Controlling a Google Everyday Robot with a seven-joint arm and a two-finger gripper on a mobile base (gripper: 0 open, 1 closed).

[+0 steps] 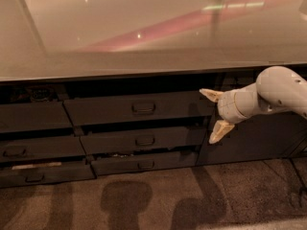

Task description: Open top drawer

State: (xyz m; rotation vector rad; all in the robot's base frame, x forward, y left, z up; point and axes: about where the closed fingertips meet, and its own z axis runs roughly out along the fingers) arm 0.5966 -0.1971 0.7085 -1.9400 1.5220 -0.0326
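Gripper (211, 114) spread wide at right end of top drawer (105, 110).

A glossy countertop (144, 32) spans above; a middle drawer (144, 140) and bottom drawer (144, 165) stack over brown carpet (144, 200); a cabinet door (268, 140) stands behind the gripper (207, 116).

My gripper (207, 116), fingers spread wide, hangs at the right end of the top drawer (105, 110). The countertop (144, 56) overhangs close above. Leftward, the way to the loop handle (144, 108) is open above the carpet (144, 205).
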